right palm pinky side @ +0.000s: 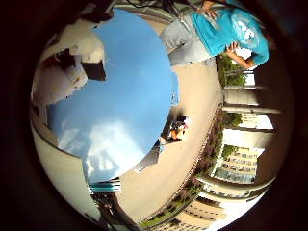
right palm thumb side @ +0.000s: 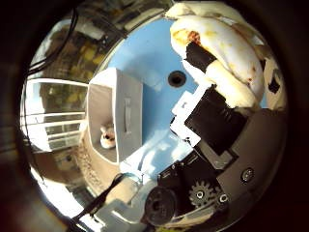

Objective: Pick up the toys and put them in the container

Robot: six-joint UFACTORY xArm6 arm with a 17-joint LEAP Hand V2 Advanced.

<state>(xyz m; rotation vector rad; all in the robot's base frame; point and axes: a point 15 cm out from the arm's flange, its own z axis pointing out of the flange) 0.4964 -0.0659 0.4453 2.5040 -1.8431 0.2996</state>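
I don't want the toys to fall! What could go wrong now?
1. The cream-yellow soft plush toy in the white and black hand is not over the white fabric box container; letting go now would likely drop it on the round blue table.
2. The box seems close to the table's edge, so a bump might push it off.

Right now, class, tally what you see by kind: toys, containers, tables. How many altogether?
Tables: 1, the blue table.
Containers: 1, the white container.
Toys: 2, a white toy in the container, an orange toy beyond the table's edge.
Total: 4.
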